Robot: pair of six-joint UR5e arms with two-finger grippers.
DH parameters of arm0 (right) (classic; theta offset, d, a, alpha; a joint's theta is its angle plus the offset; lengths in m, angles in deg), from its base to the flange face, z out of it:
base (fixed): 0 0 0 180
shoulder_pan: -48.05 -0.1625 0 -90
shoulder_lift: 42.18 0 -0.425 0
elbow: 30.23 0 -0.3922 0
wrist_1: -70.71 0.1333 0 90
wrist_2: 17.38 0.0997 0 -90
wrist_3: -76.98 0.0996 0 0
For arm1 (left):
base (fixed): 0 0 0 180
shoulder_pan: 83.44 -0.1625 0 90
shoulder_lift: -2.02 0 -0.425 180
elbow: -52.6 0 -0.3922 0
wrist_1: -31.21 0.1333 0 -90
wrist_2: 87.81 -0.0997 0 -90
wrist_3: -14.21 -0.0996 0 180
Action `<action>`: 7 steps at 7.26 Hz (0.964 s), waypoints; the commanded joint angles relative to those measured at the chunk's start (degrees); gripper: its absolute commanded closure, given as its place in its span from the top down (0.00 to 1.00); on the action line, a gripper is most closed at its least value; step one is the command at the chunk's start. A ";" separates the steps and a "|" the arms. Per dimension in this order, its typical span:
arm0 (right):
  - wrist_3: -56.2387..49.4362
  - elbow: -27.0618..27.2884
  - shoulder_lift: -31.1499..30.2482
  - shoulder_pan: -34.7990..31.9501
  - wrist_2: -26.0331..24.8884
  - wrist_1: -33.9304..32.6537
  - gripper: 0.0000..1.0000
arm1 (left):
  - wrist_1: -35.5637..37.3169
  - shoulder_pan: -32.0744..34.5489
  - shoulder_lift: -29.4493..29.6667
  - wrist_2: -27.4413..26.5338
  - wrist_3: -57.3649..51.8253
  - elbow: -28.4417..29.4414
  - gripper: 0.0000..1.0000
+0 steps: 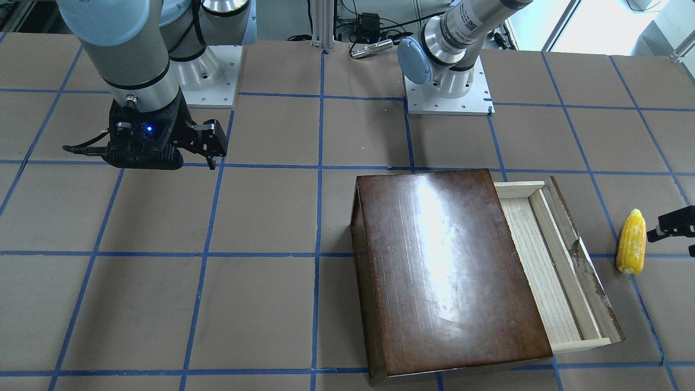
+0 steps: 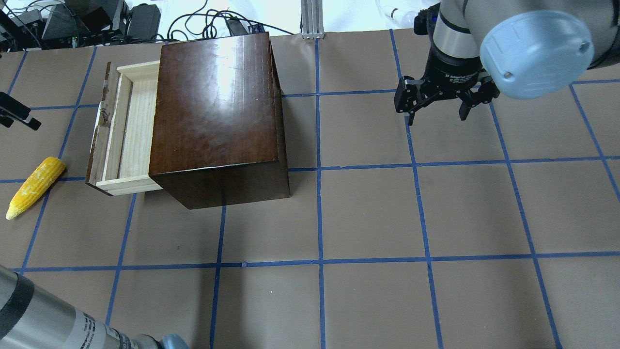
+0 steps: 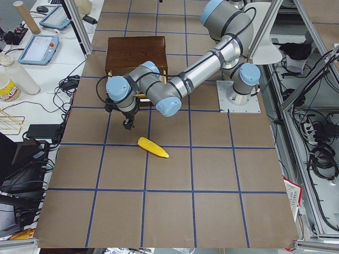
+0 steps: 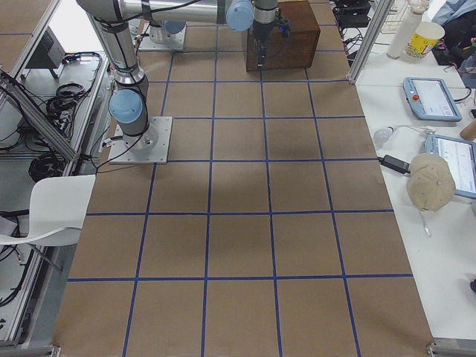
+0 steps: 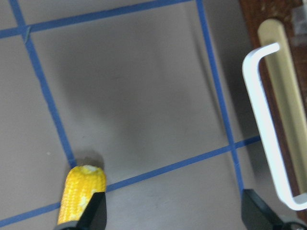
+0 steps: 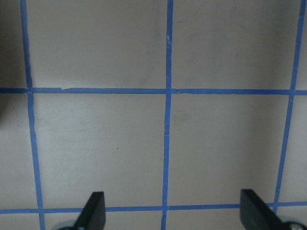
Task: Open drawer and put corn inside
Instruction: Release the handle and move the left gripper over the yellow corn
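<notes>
Beside one finger (image 5: 96, 213) of left gripper (image 5: 175, 208) | corn (image 5: 82, 188) | jaws apart

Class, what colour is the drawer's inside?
Pale unfinished wood; the drawer shows best in the overhead view.

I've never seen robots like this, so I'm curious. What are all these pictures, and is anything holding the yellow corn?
These are two robot arms bolted to a table. Each arm ends in a gripper, a claw with two fingers. Four pictures come from cameras fixed around the table: one above, one across and one at each end. The other two come from small cameras on the wrists, looking down past the fingers. On the table stands a dark wooden box with its drawer pulled out and empty. The corn lies on the table beside the drawer. Nothing holds it. The left gripper hovers open close to it, and the right gripper is open too, over bare table.
</notes>
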 commanded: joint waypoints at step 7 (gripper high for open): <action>0.00 0.00 -0.04 0.00 0.05 -0.09 1.00 | 20.25 -5.56 1.27 -8.43 -11.75 -18.94 1.00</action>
